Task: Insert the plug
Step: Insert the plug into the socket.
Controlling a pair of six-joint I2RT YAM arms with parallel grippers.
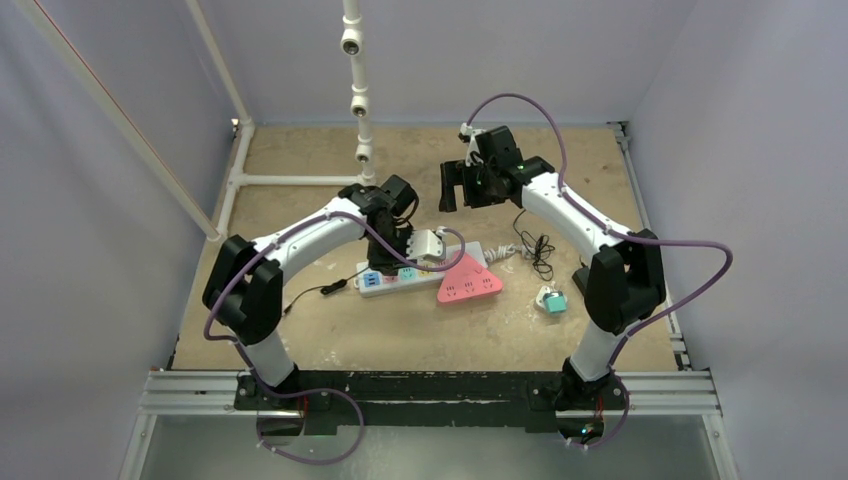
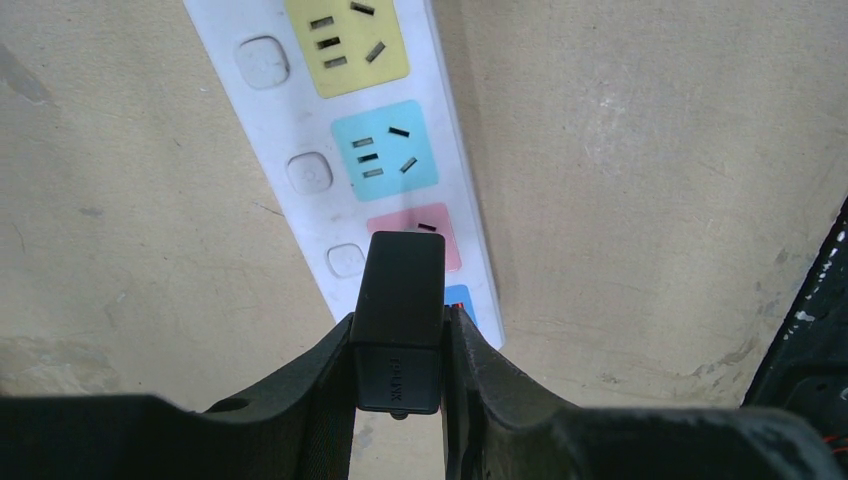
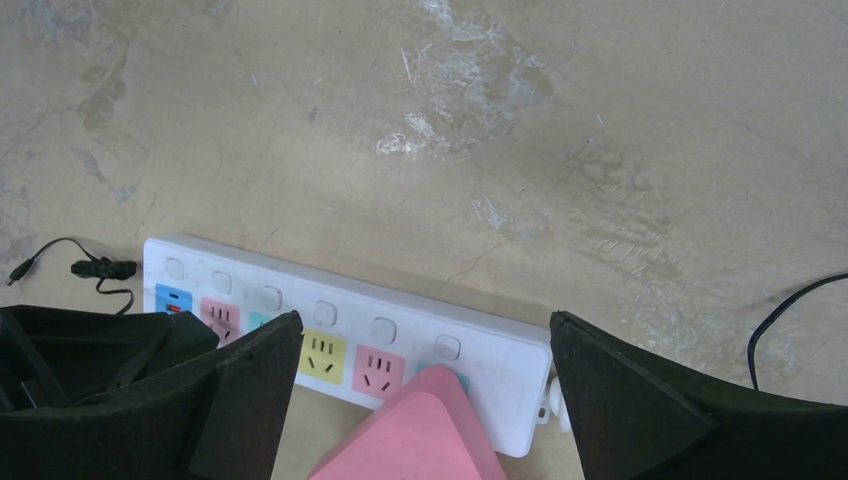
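Observation:
A black boxy plug (image 2: 402, 290) is clamped between the fingers of my left gripper (image 2: 400, 327). Its front end is at the pink socket (image 2: 445, 228) of the white power strip (image 2: 300, 130), next to the blue end socket. Its pins are hidden, so I cannot tell whether they are in the socket. In the top view the left gripper (image 1: 400, 250) hangs over the left half of the strip (image 1: 385, 283). My right gripper (image 1: 470, 185) is raised behind the strip, and its jaws (image 3: 422, 320) stand wide open and empty above the strip (image 3: 500, 372).
A pink triangular socket block (image 1: 470, 287) lies against the strip's right end (image 3: 410, 440). A small teal and white object (image 1: 551, 300) and a tangle of black cable (image 1: 538, 252) lie to the right. A white pipe frame (image 1: 357, 100) stands at the back left. A thin black lead (image 3: 90, 268) lies by the strip's left end.

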